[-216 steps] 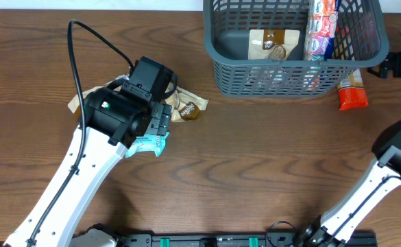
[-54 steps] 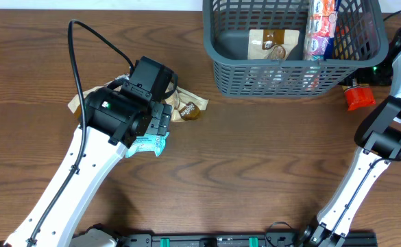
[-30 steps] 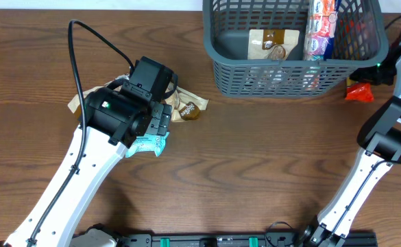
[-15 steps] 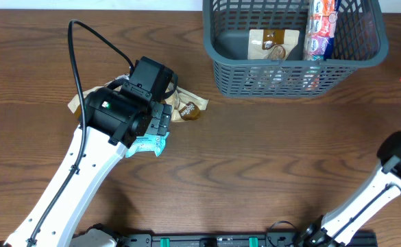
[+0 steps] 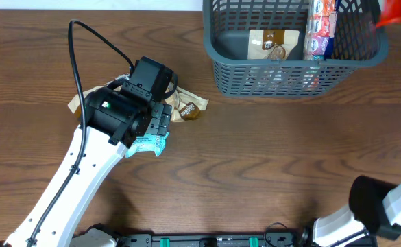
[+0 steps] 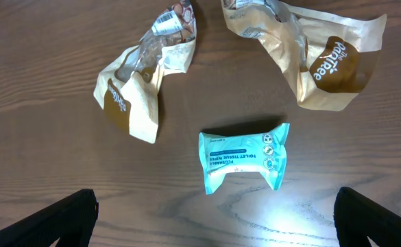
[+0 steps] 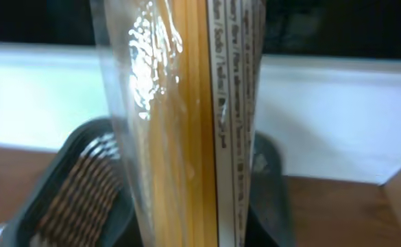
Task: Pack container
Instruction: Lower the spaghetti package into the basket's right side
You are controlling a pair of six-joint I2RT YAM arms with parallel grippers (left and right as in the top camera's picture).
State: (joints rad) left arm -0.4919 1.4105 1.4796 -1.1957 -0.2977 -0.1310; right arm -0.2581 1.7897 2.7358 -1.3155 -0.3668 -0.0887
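The container (image 5: pixel 217 51), a dark grey-blue slotted basket, stands at the table's far right and holds a brown packet (image 5: pixel 267 42) and a colourful packet (image 5: pixel 321 31). An orange-red packet (image 5: pixel 395 11) hangs at the basket's far right corner. In the right wrist view my right gripper (image 7: pixel 186 206) is shut on this packet (image 7: pixel 179 103), which stands upright between the blurred dark fingers (image 7: pixel 83 192). My left gripper (image 6: pixel 214 226) is open above a teal wipes packet (image 6: pixel 245 156); in the overhead view this packet (image 5: pixel 149 145) peeks out beneath the left wrist.
Two crumpled tan snack packets (image 6: pixel 142 89) (image 6: pixel 317 48) lie beyond the wipes; overhead, one tan packet (image 5: pixel 188 106) shows right of the left wrist. The left arm's black cable (image 5: pixel 73 55) loops over the table. The right arm's base (image 5: pixel 385 206) sits at the near right corner.
The right arm has lifted the orange-red packet from the table beside the basket's right side up to the basket's far right corner. The left arm has not moved.
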